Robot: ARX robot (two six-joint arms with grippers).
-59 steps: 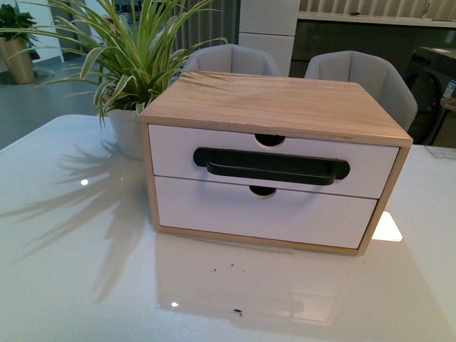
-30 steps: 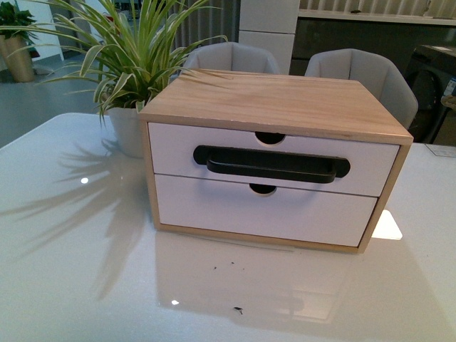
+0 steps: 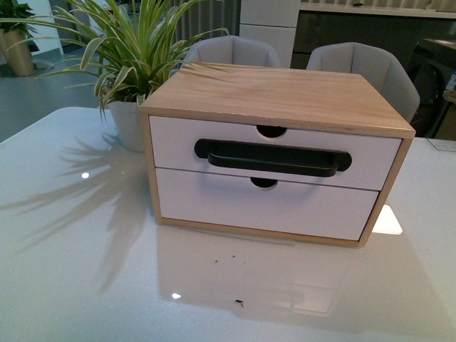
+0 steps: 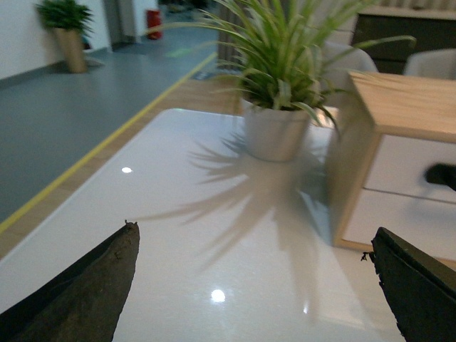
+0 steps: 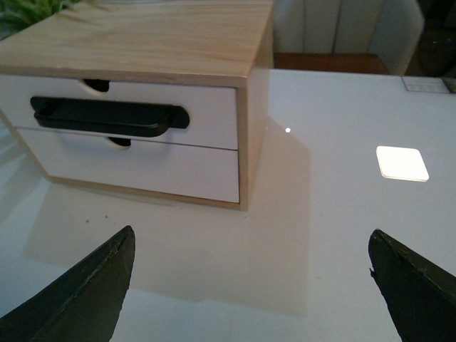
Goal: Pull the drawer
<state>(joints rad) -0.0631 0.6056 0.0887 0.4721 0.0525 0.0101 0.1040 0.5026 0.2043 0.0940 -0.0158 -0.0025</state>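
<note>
A light-wood cabinet [image 3: 285,96] stands on the white table [image 3: 78,242]. Its upper drawer [image 3: 377,160] has a white front, a long black bar handle [image 3: 272,158] in an oblong slot and a half-round notch in its top edge; it sits flush and shut. Below it is a plain white drawer front [image 3: 214,203] with only a notch. Neither arm shows in the front view. My left gripper [image 4: 253,246] is open over the table, left of the cabinet [image 4: 353,171]. My right gripper [image 5: 249,242] is open in front of the cabinet's right corner, short of the handle [image 5: 107,115].
A potted spider plant [image 3: 128,78] in a white pot stands at the cabinet's back left; the same spider plant [image 4: 278,85] fills the left wrist view. Two grey chairs [image 3: 360,60] sit behind the table. A few dark specks [image 3: 239,303] lie on the table in front.
The front view has shifted slightly, so the cabinet sits a little higher in the picture. The drawer stays shut.
</note>
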